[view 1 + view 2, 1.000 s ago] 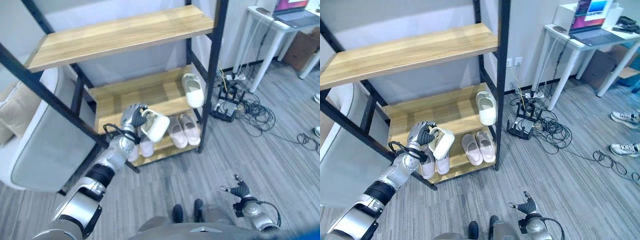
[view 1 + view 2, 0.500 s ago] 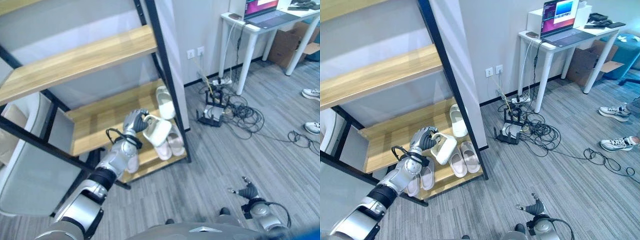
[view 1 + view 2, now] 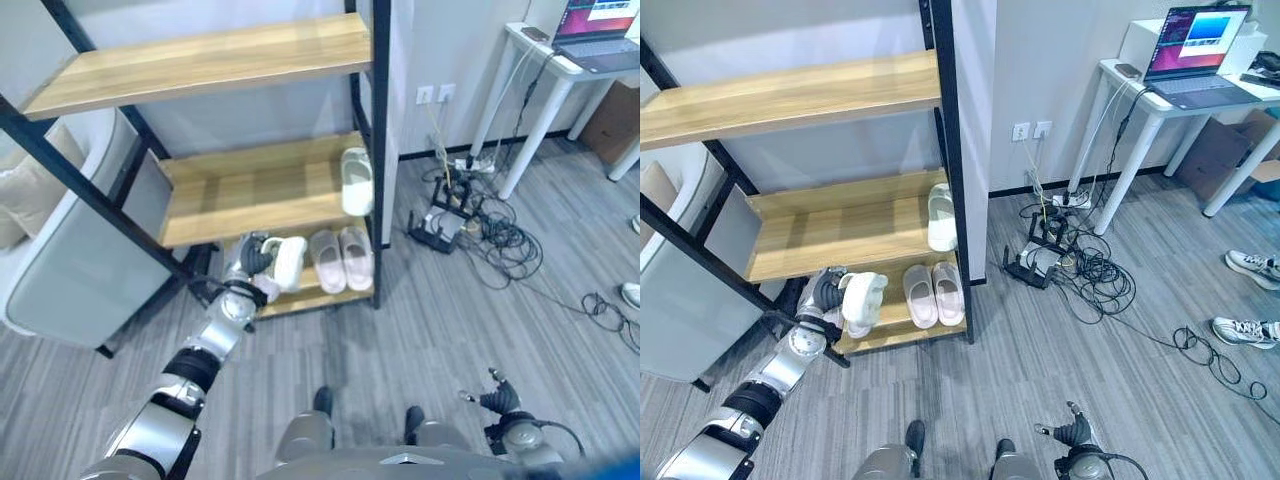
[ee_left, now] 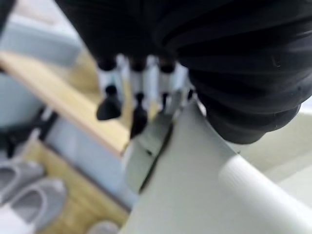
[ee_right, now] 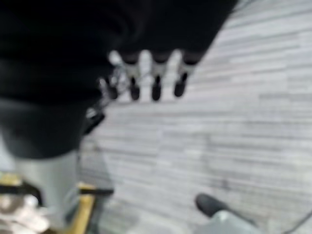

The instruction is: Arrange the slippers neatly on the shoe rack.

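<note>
My left hand [image 3: 252, 262] is curled around 1 cream slipper [image 3: 287, 262], holding it at the front edge of the shoe rack's [image 3: 255, 190] bottom shelf, left of a pink pair [image 3: 340, 258] there. My right hand [image 3: 498, 400] hangs relaxed over the floor.

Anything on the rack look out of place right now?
One cream slipper sits alone at the middle shelf's right end, its mate held in the left hand by the bottom shelf. The pink pair below looks tidy.
</note>
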Controlling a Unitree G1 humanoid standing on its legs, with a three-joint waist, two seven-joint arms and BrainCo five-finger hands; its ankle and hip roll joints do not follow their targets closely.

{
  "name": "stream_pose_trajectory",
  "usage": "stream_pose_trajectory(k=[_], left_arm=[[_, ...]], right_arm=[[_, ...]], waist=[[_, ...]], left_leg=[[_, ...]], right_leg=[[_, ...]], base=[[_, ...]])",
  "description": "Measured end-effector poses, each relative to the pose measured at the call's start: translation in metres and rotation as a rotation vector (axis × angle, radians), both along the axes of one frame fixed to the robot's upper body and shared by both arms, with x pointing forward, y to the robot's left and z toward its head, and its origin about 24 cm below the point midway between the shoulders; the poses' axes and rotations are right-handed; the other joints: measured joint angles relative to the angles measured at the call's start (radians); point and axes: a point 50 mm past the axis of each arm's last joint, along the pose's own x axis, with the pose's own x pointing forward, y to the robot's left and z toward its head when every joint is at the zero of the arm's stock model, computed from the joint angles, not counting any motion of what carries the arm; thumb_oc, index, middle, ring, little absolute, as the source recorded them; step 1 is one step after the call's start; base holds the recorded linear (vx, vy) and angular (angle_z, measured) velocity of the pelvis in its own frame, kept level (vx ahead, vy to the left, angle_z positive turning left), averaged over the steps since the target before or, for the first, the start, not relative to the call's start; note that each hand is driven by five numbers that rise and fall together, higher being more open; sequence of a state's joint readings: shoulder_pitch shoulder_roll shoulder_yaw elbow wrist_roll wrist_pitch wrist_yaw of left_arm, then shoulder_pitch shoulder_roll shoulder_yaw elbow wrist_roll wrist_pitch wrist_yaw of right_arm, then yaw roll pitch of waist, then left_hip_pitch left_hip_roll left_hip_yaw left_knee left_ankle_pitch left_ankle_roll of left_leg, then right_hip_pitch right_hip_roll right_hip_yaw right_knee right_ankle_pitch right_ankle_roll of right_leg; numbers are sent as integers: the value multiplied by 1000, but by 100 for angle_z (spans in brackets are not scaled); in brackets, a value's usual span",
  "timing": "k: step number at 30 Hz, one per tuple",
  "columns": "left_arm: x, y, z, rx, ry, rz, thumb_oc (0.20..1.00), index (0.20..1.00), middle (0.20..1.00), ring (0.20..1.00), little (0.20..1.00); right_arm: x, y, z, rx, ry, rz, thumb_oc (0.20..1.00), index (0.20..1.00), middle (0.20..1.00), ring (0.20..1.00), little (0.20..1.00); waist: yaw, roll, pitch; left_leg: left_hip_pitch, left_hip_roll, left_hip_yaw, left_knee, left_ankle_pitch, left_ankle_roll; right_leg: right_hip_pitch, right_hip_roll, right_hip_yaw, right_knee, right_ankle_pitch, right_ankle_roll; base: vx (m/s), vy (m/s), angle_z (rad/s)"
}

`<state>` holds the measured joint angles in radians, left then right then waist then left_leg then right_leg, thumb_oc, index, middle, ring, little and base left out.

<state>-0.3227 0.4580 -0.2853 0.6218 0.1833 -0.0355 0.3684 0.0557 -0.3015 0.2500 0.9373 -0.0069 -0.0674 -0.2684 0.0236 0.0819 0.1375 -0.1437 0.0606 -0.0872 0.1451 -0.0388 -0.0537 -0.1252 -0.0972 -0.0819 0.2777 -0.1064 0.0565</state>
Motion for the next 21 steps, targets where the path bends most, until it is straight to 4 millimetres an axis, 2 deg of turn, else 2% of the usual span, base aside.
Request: stream_pose_trajectory(k=[1, 2, 4, 6, 9, 10, 11, 13, 15, 16, 19, 21], left_arm=[[-5, 10, -2, 24, 13, 13, 200, 200, 200, 200, 200], [-10, 18, -3, 21, 25, 41, 200, 200, 200, 200, 200], [-5, 26, 10, 40, -24, 42, 200, 200, 200, 200, 200], [-3, 25, 18, 56, -52, 21, 200, 200, 200, 200, 200], [16, 23, 81, 289, -234, -166, 200, 200, 200, 200, 200], [28, 19, 114, 372, -332, -208, 200, 200, 200, 200, 200], [37, 12, 147, 448, -433, -250, 200, 200, 200, 200, 200], [48, -4, 173, 511, -520, -298, 200, 200, 200, 200, 200], [54, -16, 188, 589, -564, -348, 200, 200, 200, 200, 200], [55, -22, 195, 619, -588, -377, 200, 200, 200, 200, 200], [57, -30, 193, 668, -591, -420, 200, 200, 200, 200, 200], [60, -32, 198, 717, -612, -418, 200, 200, 200, 200, 200]], right_arm=[[-3, 11, -4, 26, 9, 6, 1000, 1000, 1000, 1000, 1000], [-4, 18, -5, 38, 15, 32, 1000, 1000, 1000, 1000, 1000], [-6, 25, -8, 57, 31, 54, 1000, 1000, 1000, 1000, 1000], [-13, 28, -12, 66, 65, 64, 1000, 1000, 1000, 1000, 1000], [-16, 20, -14, 43, 93, 71, 1000, 1000, 1000, 1000, 1000], [-18, 20, -15, 41, 105, 87, 1000, 1000, 1000, 1000, 1000], [-10, 21, -13, 35, 90, 111, 1000, 1000, 1000, 1000, 1000], [-3, 20, -11, 21, 74, 129, 1000, 1000, 1000, 1000, 1000], [7, 22, -7, 22, 43, 142, 1000, 1000, 1000, 1000, 1000], [16, 23, -4, 24, 15, 148, 1000, 1000, 1000, 1000, 1000], [22, 22, 0, 16, -15, 155, 1000, 1000, 1000, 1000, 1000], [26, 19, 2, 0, -25, 165, 1000, 1000, 1000, 1000, 1000]], waist=[[-5, -32, -15], [-4, -33, -31], [-6, -22, -41], [-5, -40, -51], [-7, -41, -46], [-9, -47, -26], [-8, -44, 5], [-18, -45, 31], [-20, -48, 48], [-36, -44, 66], [-68, -38, 82], [-76, -37, 113]], left_leg=[[23, -34, 18, -32, 1, 1], [46, -43, 28, -59, 16, 13], [63, -58, 49, -82, 61, 48], [91, -86, 57, -115, 78, 62], [60, -110, 79, -141, 90, 84], [31, -119, 84, -130, 92, 88], [-7, -122, 89, -109, 93, 90], [-32, -127, 101, -101, 98, 96], [-61, -128, 117, -90, 94, 95], [-72, -125, 127, -92, 97, 98], [-119, -116, 135, -88, 97, 82], [-155, -109, 139, -70, 100, 76]], right_leg=[[-2, -29, 23, 4, -24, -4], [22, -35, 37, -40, -22, 1], [74, -52, 41, -125, 17, 29], [100, -80, 42, -175, 36, 43], [71, -100, 48, -199, 66, 75], [39, -108, 66, -205, 79, 86], [19, -112, 69, -208, 90, 92], [-15, -115, 76, -213, 108, 95], [-42, -117, 91, -210, 116, 97], [-51, -116, 93, -218, 125, 99], [-96, -111, 106, -241, 142, 94], [-130, -97, 115, -241, 160, 88]], base=[[129, 152, -43], [113, 152, -43], [103, 202, -16], [86, 291, -1], [-84, 164, -10], [-121, 141, -8], [-93, 143, -5], [-75, 127, -14], [-41, 70, -28], [-56, 100, -16], [-55, 107, -19], [-41, 88, -16]])
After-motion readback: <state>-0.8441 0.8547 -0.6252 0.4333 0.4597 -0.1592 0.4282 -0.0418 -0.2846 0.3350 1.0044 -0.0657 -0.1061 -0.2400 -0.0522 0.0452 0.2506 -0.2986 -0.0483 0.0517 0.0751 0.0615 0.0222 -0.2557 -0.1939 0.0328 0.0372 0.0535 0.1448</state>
